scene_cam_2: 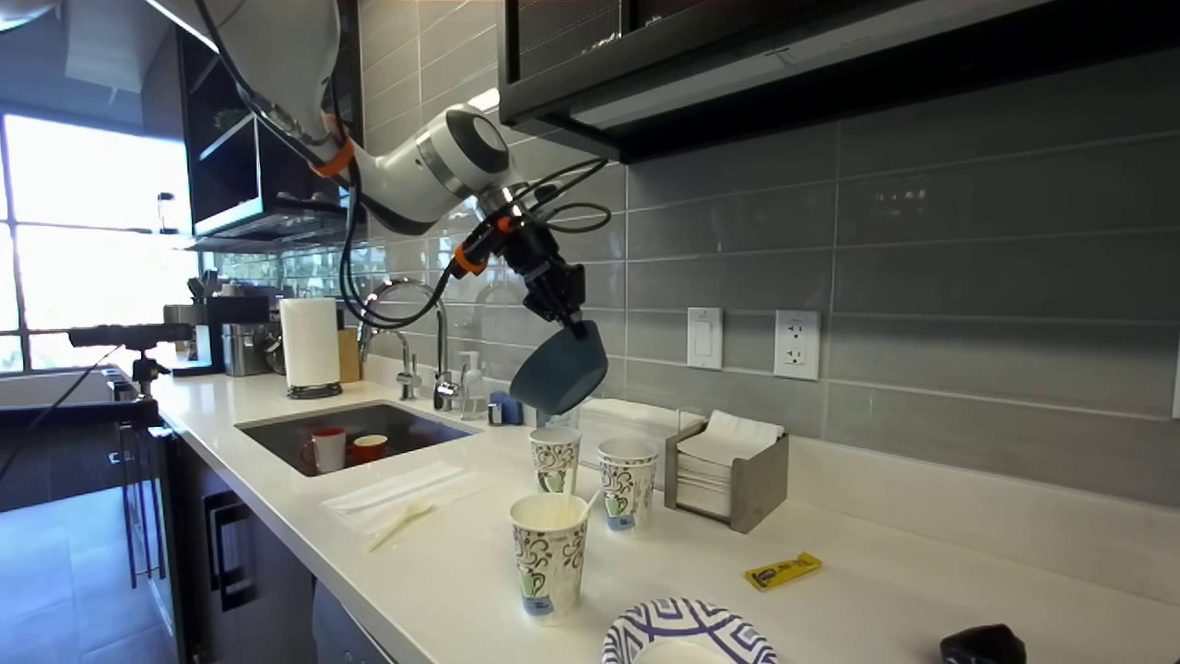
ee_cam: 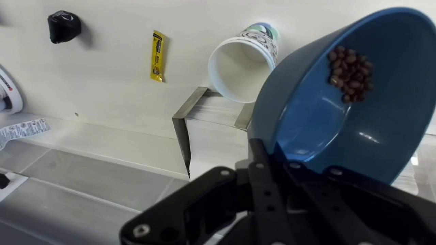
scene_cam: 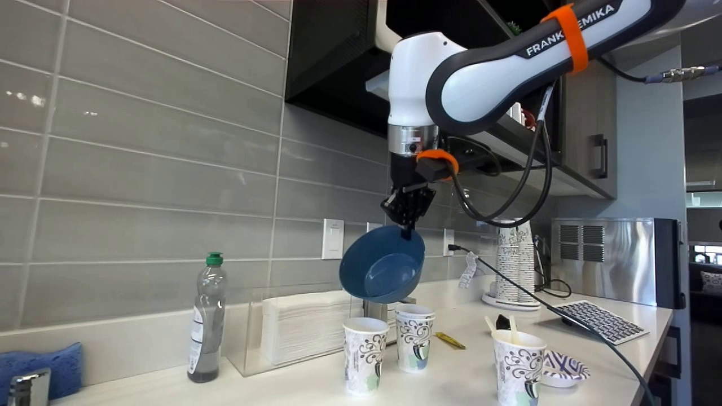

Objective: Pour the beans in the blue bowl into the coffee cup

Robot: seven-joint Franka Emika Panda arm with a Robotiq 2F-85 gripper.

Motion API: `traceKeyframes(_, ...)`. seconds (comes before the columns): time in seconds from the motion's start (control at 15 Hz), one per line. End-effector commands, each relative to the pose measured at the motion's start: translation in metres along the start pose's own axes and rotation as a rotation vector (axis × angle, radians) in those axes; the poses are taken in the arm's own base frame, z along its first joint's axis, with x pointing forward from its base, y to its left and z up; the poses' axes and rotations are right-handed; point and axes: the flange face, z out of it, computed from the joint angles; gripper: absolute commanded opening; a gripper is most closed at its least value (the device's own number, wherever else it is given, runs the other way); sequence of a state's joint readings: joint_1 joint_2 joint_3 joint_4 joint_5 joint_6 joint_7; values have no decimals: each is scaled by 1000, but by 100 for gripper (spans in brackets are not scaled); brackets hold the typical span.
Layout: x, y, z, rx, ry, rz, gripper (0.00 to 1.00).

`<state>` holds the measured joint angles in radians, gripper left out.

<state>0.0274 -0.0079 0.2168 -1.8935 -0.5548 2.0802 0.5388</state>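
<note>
The dark blue bowl [scene_cam: 381, 268] hangs tilted above the counter; it also shows in an exterior view [scene_cam_2: 558, 373] and the wrist view [ee_cam: 306, 112]. My gripper [scene_cam: 407, 230] is shut on its rim, one finger inside and one outside, as the wrist view [ee_cam: 267, 149] shows. Brown beans [ee_cam: 351, 73] lie in the bowl against its side wall. Patterned paper cups stand upright below: a single cup [scene_cam: 364, 355], stacked cups [scene_cam: 414, 338], and a cup holding sticks [scene_cam: 519, 366]. The stacked cups' open mouth [ee_cam: 238, 69] looks empty beside the bowl. I cannot tell which is the coffee cup.
A napkin holder [scene_cam_2: 761, 480] and a clear box of paper towels [scene_cam: 310, 324] stand by the wall. A soap bottle [scene_cam: 206, 327] stands beside them. A yellow packet [scene_cam_2: 782, 571], a patterned bowl [scene_cam_2: 687, 627] and a black object [scene_cam_2: 983, 644] lie nearby. A cabinet [scene_cam: 338, 56] overhangs.
</note>
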Motion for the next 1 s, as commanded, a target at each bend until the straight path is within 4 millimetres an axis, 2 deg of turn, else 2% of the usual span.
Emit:
traceKeyframes(0.0,0,0,-1,0,-1,-1,1)
traceKeyframes(0.4,2,-20,0,-74,34,-52,1)
traceKeyframes(0.93,-2,-34,-4,-156,104,-94,1)
